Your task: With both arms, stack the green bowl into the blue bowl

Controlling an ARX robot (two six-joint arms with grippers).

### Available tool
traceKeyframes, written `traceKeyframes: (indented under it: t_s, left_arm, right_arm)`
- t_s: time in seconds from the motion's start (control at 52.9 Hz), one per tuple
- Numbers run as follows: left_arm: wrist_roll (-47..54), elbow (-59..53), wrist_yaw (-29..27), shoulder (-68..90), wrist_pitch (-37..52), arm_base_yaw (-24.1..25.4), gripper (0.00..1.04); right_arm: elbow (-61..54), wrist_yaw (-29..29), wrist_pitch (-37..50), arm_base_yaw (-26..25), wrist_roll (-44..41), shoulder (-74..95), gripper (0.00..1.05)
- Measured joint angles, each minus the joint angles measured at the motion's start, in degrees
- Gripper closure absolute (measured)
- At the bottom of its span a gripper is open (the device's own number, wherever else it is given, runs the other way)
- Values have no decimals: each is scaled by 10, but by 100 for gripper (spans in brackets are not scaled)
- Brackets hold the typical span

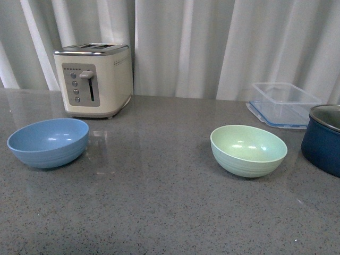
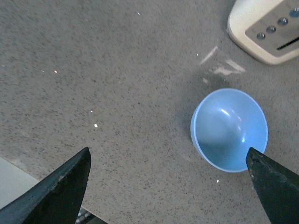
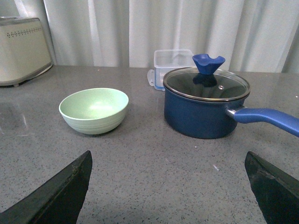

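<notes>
Blue bowl [image 1: 48,142] sits just in front of the toaster [image 1: 94,79]. Green bowl [image 1: 248,150] is well to the toaster's right, with open counter [image 1: 154,180] between. Left gripper [image 2: 167,154] is spread wide and empty near the blue bowl's rim. Right gripper [image 3: 168,156] is likewise splayed, holding nothing.

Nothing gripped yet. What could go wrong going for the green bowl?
The navy pot stands close to the green bowl, so the right gripper could knock it or its handle. The bowl's smooth wall may slip from the fingers. The blue bowl sits far off, by the toaster: a long carry.
</notes>
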Motion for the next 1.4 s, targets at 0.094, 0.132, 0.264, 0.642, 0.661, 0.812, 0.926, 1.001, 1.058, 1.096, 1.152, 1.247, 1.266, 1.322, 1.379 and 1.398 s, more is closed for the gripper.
traceKeyframes:
  t_s: [0.094, 0.132, 0.264, 0.642, 0.661, 0.812, 0.926, 1.001, 1.058, 1.096, 1.152, 1.247, 1.266, 1.322, 1.379, 1.398]
  left_arm:
    - [13, 11, 3, 35, -3, -12, 7]
    - [18, 18, 10, 49, -11, -21, 7]
    - [34, 29, 14, 85, -26, -49, 7]
    - [25, 38, 19, 177, -23, -83, 7]
    - [23, 39, 20, 183, -23, -84, 7]
    - [17, 52, 10, 213, -19, -85, 7]
    - [14, 59, 11, 228, -17, -87, 7]
    - [13, 65, 11, 241, -13, -90, 7]
    - [8, 70, 11, 254, -7, -92, 7]
    - [4, 73, 11, 261, -7, -93, 7]
    - [0, 77, 11, 271, -7, -93, 7]
    - [-10, 86, 11, 286, -5, -94, 7]
    - [-12, 87, 13, 287, -5, -94, 7]
    - [-17, 93, 15, 294, -4, -94, 7]
    - [-22, 97, 14, 298, -3, -94, 7]
    - [-22, 97, 13, 300, -3, -95, 8]
  right_arm:
    - [0, 0, 0, 0, 0, 0, 10]
    - [0, 0, 0, 0, 0, 0, 10]
    - [0, 0, 0, 0, 0, 0, 10]
    - [0, 0, 0, 0, 0, 0, 10]
    - [0, 0, 0, 0, 0, 0, 10]
    - [0, 0, 0, 0, 0, 0, 10]
    - [0, 0, 0, 0, 0, 0, 10]
    - [0, 0, 0, 0, 0, 0, 10]
    - [0, 0, 0, 0, 0, 0, 10]
    - [0, 0, 0, 0, 0, 0, 10]
    - [0, 0, 0, 0, 0, 0, 10]
    - [0, 0, 0, 0, 0, 0, 10]
    - [0, 0, 0, 0, 0, 0, 10]
    - [0, 0, 0, 0, 0, 0, 10]
    - [0, 0, 0, 0, 0, 0, 10]
    - [0, 0, 0, 0, 0, 0, 10]
